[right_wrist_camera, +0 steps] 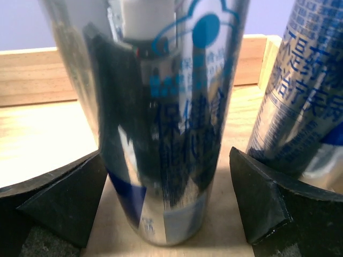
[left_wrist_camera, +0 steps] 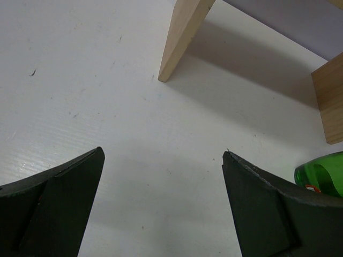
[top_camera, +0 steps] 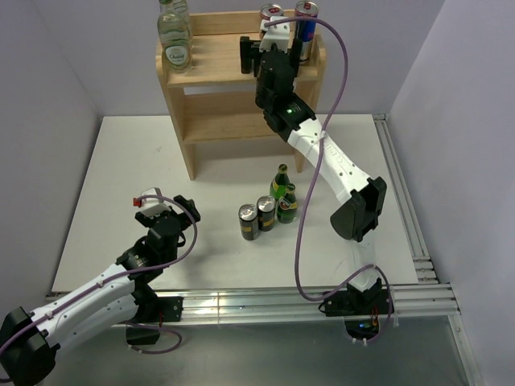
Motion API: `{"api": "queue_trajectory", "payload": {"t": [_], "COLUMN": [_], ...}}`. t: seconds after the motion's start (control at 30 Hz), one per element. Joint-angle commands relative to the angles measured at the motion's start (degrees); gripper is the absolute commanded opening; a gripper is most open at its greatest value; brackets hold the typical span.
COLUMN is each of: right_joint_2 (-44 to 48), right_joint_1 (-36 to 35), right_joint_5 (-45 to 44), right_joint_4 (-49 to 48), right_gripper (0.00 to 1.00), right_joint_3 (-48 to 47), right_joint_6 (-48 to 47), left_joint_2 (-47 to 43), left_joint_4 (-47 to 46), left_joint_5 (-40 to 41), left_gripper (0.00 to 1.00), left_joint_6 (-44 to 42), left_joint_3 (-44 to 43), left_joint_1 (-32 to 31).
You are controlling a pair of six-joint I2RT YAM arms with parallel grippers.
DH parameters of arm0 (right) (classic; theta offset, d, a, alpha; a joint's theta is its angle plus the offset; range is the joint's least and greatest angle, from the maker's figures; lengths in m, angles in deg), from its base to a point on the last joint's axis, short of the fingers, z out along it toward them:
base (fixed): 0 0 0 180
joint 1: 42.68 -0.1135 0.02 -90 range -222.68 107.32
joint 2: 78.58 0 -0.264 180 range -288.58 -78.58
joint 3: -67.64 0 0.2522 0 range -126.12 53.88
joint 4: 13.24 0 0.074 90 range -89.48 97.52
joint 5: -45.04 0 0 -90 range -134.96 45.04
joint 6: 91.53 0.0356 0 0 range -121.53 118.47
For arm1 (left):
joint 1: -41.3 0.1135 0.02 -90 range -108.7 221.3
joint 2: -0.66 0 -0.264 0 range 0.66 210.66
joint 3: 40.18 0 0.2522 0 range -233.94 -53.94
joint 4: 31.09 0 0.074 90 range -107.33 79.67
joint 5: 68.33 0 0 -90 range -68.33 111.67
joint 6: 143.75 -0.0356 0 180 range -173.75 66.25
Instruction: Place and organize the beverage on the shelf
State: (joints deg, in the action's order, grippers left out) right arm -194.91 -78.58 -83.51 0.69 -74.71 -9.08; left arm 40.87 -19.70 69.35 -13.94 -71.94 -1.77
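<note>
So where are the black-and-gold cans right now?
Top view: both black-and-gold cans stand on the table, just left of the two green bottles, in front of the shelf.

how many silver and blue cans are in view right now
2. Both stand at the right end of the shelf's top tier: the right can by the side panel, the left can between the right gripper's parted fingers. The arm might hide more.

Two silver-blue cans [top_camera: 306, 28] stand upright atop the wooden shelf [top_camera: 217, 64].
</note>
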Motion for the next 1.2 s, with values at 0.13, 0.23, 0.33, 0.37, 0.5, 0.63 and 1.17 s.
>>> {"api": "queue_trajectory", "payload": {"t": [0.13,0.23,0.33,0.37,0.5,0.63,1.17], "right_joint_2": [5.15,7.43,9.45,9.98,14.45,21.13,56.73], "right_joint_1": [-2.33,-3.73,-4.96,-5.23,-6.9,-9.71,-35.46], "right_joint_5": [-3.82,-3.82,-4.6,-4.96,-6.98,-11.19,-23.24], "right_joint_4": [2.65,2.56,4.05,4.05,4.49,4.23,19.34], "right_gripper": [1.0,1.0,1.0,1.0,1.0,1.0,1.0], "right_joint_3": [8.87,12.3,14.68,15.39,21.35,31.01,76.98], "right_joint_6": [2.63,3.24,4.21,4.47,5.88,9.9,47.34], "left_joint_2": [-0.66,-0.83,-0.92,-0.92,-0.83,-0.66,-15.43], "left_joint_4": [-1.85,-1.76,-1.85,-1.76,-1.67,-1.67,-12.65], "left_joint_5": [-0.48,-0.4,-0.48,-0.4,-0.31,-0.05,-42.43], "left_gripper": [0.99,0.99,1.0,0.99,0.99,0.99,0.99], "left_joint_6": [-0.61,-0.61,-0.44,-0.52,-0.44,-0.26,-9.84], "left_joint_3": [0.25,0.25,0.25,0.25,0.16,0.24,6.22], "left_joint_1": [0.27,0.35,0.35,0.27,0.35,0.35,0.18]}}
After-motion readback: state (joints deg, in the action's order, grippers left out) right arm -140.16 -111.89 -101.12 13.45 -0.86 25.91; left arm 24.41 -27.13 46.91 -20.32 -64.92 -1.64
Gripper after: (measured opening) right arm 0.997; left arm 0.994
